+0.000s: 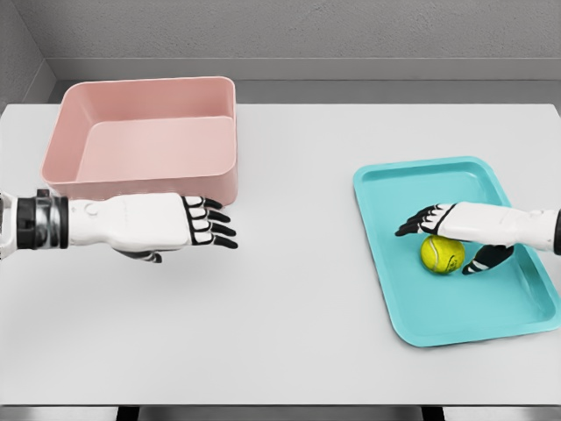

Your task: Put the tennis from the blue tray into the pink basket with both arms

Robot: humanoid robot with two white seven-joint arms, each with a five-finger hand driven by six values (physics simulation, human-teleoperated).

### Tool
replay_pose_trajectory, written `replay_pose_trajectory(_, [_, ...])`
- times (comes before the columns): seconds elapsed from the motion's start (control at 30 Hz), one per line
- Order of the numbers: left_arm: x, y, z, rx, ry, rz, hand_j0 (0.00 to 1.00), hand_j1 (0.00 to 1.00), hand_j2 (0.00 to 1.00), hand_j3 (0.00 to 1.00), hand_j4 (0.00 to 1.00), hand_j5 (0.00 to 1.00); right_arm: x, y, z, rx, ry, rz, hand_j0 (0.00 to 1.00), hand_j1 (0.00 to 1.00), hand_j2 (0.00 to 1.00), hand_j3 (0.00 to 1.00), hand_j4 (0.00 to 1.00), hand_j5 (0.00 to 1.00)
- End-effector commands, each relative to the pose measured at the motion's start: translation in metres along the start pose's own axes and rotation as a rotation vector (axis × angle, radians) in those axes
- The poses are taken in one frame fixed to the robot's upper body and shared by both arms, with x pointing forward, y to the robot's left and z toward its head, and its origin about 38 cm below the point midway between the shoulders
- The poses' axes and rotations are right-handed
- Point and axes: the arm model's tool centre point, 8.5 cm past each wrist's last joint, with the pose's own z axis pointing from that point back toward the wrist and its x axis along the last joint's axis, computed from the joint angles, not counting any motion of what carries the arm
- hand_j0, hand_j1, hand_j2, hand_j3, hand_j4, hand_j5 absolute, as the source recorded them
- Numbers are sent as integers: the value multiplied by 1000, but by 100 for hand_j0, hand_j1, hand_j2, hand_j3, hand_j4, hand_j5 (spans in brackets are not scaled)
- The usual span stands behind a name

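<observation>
Grey wall behind a white surface [289, 289]. Tennis ball [443, 254] sits in blue tray [386, 189] under right hand [456, 239], fingers spread over it — not yet closed. Left hand [188, 226] open, holding nothing, by pink basket [145, 101]. Best to cup the ball squarely before lifting — it rolls. No writing legible.

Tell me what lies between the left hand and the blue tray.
Nothing: in the head view only bare white table separates the left hand from the blue tray. The pink basket sits behind that hand.

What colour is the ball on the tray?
Yellow-green tennis ball, clearest in the head view.
</observation>
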Motion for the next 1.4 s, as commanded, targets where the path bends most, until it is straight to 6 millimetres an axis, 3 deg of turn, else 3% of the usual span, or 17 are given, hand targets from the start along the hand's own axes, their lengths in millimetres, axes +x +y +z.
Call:
replay_pose_trajectory(0.0, [11, -16, -7, -6, -48, 94, 100, 100, 100, 100, 100, 100, 1, 2, -1, 3, -3, -8, 100, 100, 100, 100, 100, 100])
replay_pose_trajectory(0.23, [8, 1, -5, 74, -67, 177, 100, 100, 100, 100, 100, 100, 0, 5, -1, 39, 0, -3, 87, 87, 87, 87, 87, 87])
replay_pose_trajectory(0.4, [13, -14, -9, -99, -93, 160, 100, 100, 100, 100, 100, 100, 0, 7, 0, 43, 2, -6, 80, 80, 80, 80, 80, 80])
replay_pose_trajectory(0.8, [3, 3, -5, -126, -61, 61, 100, 100, 100, 100, 100, 100, -1, 12, 0, 52, 5, -14, 59, 59, 59, 59, 59, 59])
replay_pose_trajectory(1.37, [3, 2, -5, -126, -61, 62, 100, 100, 100, 100, 100, 100, 3, -10, 2, 5, -5, 26, 55, 55, 55, 55, 55, 55])
